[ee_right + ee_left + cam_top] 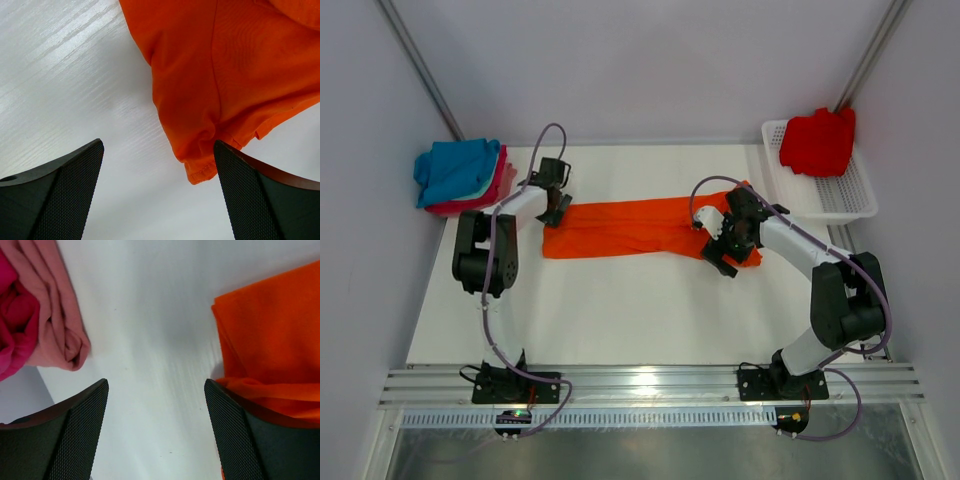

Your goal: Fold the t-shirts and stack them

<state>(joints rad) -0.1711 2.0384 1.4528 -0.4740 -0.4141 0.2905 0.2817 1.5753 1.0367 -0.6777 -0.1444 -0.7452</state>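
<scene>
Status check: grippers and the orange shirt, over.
Left gripper open, empty, at left end of orange t-shirt. Right gripper open, empty, over its right end. Shirt a long strip; nothing blocking.

Legible text, labels, brands, numbers, signs: none can be read in any of the three views.
</scene>
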